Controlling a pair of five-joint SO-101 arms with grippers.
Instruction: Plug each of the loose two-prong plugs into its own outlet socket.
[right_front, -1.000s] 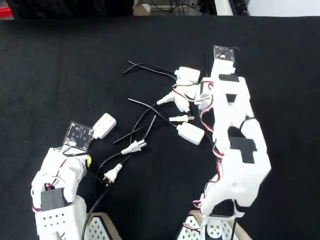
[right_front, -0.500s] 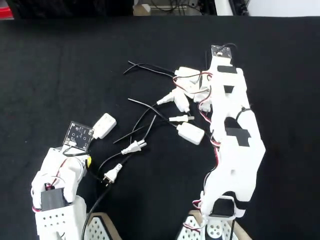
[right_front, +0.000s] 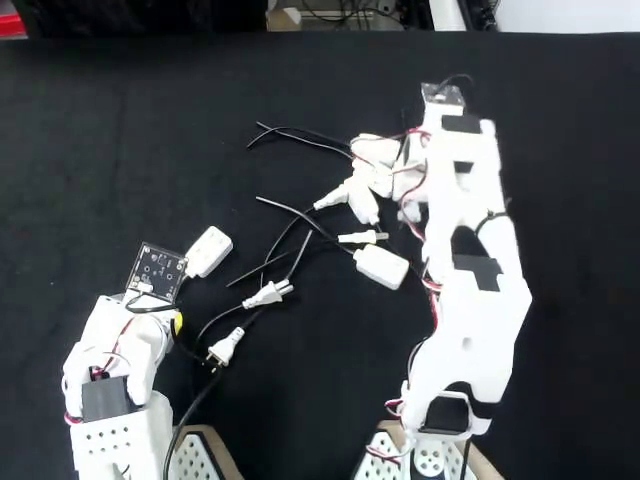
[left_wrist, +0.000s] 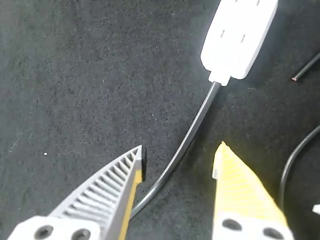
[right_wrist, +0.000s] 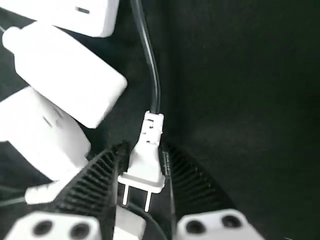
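Observation:
My right gripper (right_wrist: 144, 150) is shut on a white two-prong plug (right_wrist: 145, 162), prongs toward the camera and its black cable running away. Beside it lie white outlet blocks (right_wrist: 65, 80). In the high view the right gripper (right_front: 385, 168) sits over the far cluster of white outlets. Another outlet (right_front: 380, 265) lies nearer, with a plug (right_front: 362, 237) just beyond it. Two loose plugs (right_front: 268, 293) (right_front: 225, 348) rest mid-table. My left gripper (left_wrist: 180, 150) is open, straddling the black cable (left_wrist: 192, 135) of a white outlet socket (left_wrist: 240, 35), also visible from above (right_front: 208, 250).
Black cables (right_front: 290, 235) loop across the middle of the black table (right_front: 120, 130). The left arm (right_front: 115, 350) is folded low at the near left corner. Boxes and cords sit beyond the far table edge.
The right arm has barely moved, its gripper still over the far outlet cluster. The left arm and the loose plugs have not moved.

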